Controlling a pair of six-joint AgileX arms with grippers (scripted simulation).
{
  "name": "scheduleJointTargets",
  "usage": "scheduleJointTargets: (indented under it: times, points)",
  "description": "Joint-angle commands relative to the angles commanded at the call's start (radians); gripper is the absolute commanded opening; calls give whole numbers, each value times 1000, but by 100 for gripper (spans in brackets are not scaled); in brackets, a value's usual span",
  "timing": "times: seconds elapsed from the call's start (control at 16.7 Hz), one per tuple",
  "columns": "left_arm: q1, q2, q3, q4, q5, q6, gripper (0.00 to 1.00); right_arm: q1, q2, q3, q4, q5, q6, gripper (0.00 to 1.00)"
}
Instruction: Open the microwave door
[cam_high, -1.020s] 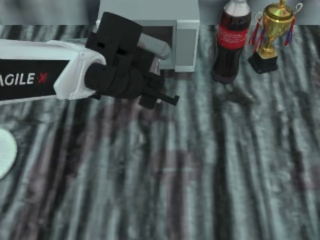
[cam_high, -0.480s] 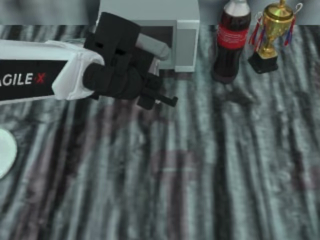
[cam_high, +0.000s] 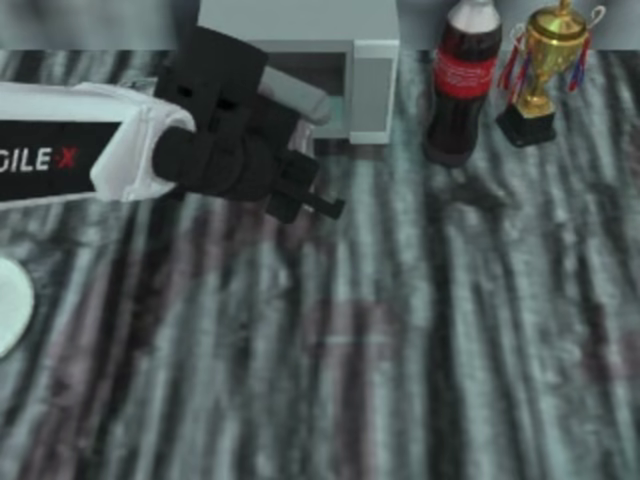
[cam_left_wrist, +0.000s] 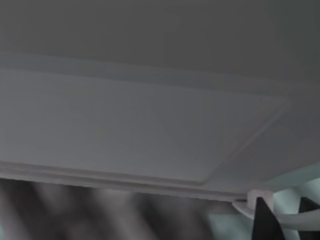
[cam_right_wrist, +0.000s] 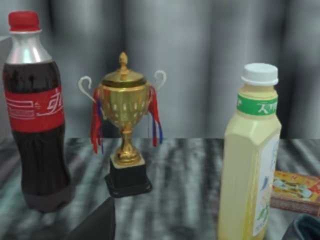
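left arm: "GILE-X" | left end effector: grip unclear | microwave door: ajar

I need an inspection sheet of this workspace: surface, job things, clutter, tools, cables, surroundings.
Surface: table with a grey streaked cover.
Job things: microwave at the far edge; its door stands partly swung out, a gap showing beside the control strip.
Clutter: cola bottle and gold trophy right of the microwave; white round item at the left edge; yellow bottle and a flat box in the right wrist view only.
Tools: left tool at the door; fingers' state unclear. Right tool: fingertips at the bottom edge of the right wrist view.
Cables: nothing seen.
Surroundings: plain grey backdrop.
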Motion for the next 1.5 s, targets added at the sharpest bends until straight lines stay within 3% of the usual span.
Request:
scheduleJointTargets:
  times: [1.5]
  points:
    - [-3,-1,-5,-3,15,5,0,0,0,0,0,0,0,100]
